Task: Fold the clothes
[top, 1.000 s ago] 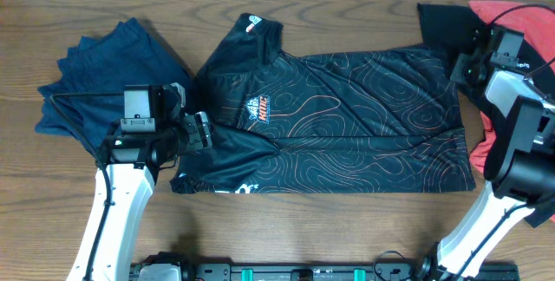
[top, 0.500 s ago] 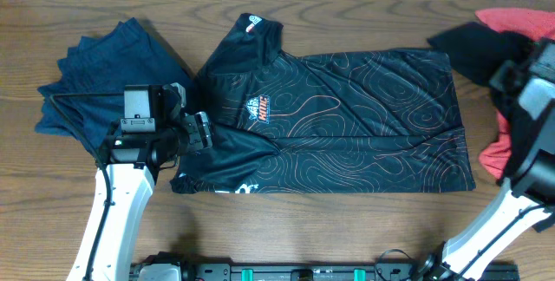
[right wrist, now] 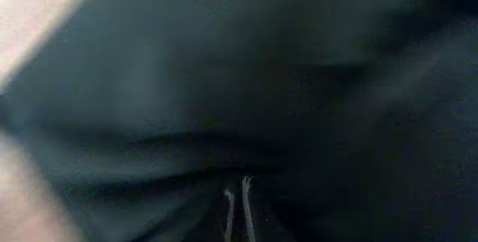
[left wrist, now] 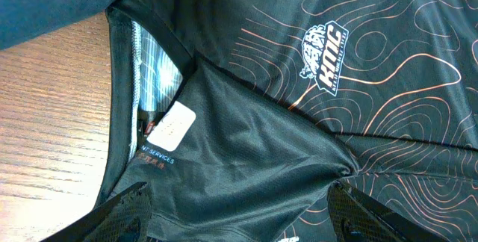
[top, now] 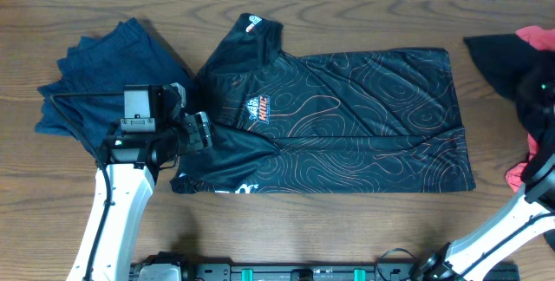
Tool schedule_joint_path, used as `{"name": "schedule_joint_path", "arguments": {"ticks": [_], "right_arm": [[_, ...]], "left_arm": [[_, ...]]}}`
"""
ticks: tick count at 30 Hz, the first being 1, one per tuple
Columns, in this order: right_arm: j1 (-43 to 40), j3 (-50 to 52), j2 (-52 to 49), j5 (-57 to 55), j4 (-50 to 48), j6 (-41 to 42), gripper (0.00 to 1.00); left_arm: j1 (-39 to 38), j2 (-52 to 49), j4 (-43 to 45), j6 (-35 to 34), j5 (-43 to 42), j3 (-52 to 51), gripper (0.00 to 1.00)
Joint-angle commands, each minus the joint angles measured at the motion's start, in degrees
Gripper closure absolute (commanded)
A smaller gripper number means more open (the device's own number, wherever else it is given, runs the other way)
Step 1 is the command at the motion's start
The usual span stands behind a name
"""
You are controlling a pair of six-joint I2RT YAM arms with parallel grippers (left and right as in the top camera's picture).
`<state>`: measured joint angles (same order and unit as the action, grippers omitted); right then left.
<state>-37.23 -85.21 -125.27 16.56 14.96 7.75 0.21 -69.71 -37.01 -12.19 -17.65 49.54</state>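
Note:
A black jersey with orange contour lines lies spread flat in the middle of the table. My left gripper is open at the jersey's left side near the collar. In the left wrist view its fingers hover well above the jersey. A black garment lies at the far right edge. My right gripper shows only as two close thin edges in a dark, blurred view filled with the black garment. It is hidden in the overhead view.
A folded dark blue garment lies at the back left, beside the jersey. A red garment lies at the far right under the black one. My right arm rises from the front right. Bare wood runs along the front edge.
The right arm has swung to the right, partly out of the frame, and the black garment moved right with it, off the jersey's corner. The left arm has not moved.

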Motion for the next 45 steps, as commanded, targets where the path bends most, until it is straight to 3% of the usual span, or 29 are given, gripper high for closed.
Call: {"name": "schedule_joint_path", "arguments": {"ticks": [1, 3, 6, 8, 24, 33, 45], "right_arm": [[3.8, -2.3, 1.0, 14.4, 2.9, -6.0, 0.93], [5.6, -2.4, 1.5, 14.3, 4.9, -7.1, 0.86], [8.4, -2.3, 1.5, 13.1, 7.5, -8.7, 0.64], [10.1, -2.1, 1.4, 11.6, 8.3, -10.0, 0.59], [20.0, -2.0, 1.4, 2.2, -1.1, -10.9, 0.44], [22.7, -2.0, 0.0, -8.2, -1.1, -11.0, 0.41], [23.3, -2.0, -4.5, -7.1, -2.2, -11.0, 0.42]], "left_arm": [[-0.2, 0.0, 0.2, 0.1, -0.1, 1.3, 0.23], [-0.2, -0.1, 0.6, 0.1, -0.1, 1.3, 0.23], [-0.2, -0.1, 2.1, 0.1, -0.1, 1.3, 0.23], [-0.2, -0.1, 2.7, 0.1, -0.1, 1.3, 0.23], [-0.2, -2.5, 5.2, 0.1, -0.1, 1.3, 0.23], [-0.2, -2.5, 5.2, 0.1, -0.1, 1.3, 0.23], [-0.2, -2.5, 5.3, 0.1, -0.1, 1.3, 0.23]]}}
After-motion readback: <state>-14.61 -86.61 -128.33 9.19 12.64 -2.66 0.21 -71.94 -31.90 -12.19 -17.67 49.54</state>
